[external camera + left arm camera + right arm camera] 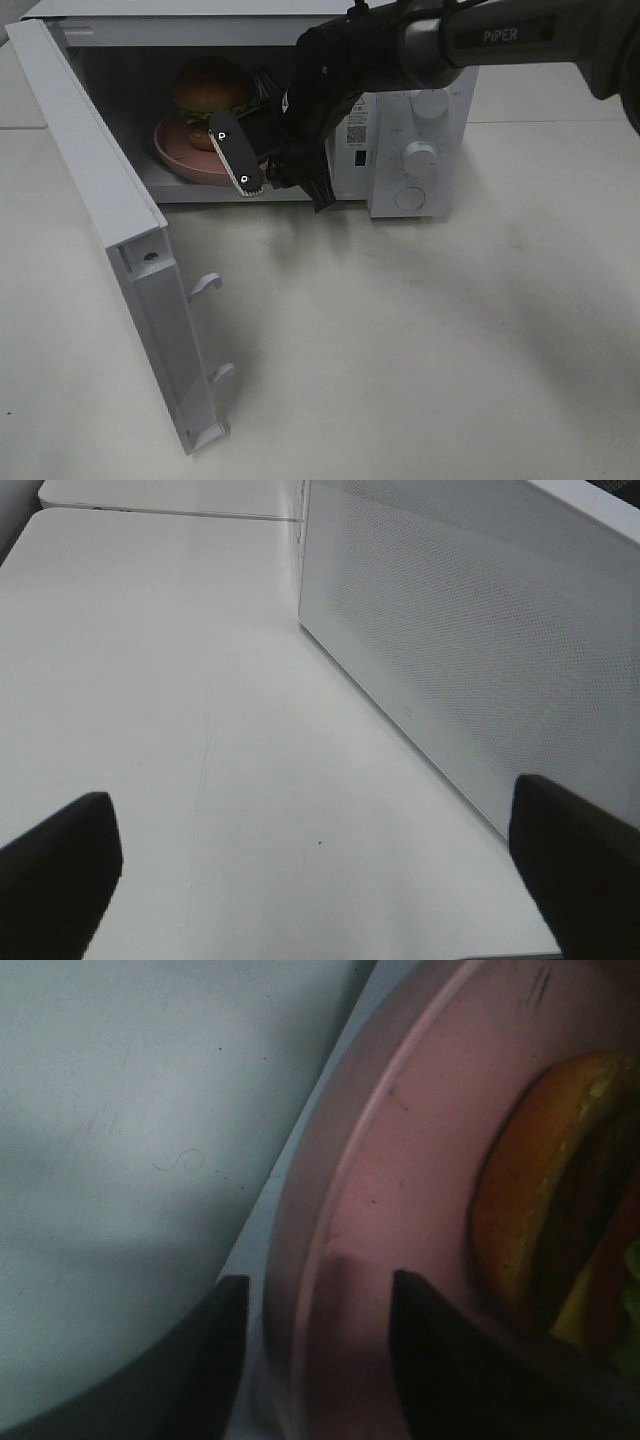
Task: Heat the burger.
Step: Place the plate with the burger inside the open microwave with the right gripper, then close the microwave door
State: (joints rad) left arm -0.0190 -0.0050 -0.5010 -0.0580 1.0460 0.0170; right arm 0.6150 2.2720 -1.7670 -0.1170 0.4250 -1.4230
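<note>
Sitting on pink plate [170, 150]: glossy-bunned burger [212, 88], green lettuce | right hand [320, 1278] parted astride rim | left hand [310, 792] spread

microwave [420, 110] white, stood on the tabletop [420, 340] | door [110, 230] swung wide open to the left, two latch hooks [205, 285] on its free edge | pink plate [185, 160] lay inside the cavity near the front | round knobs [420, 157] stacked on the right-hand panel, QR sticker [357, 133] beside them
</note>
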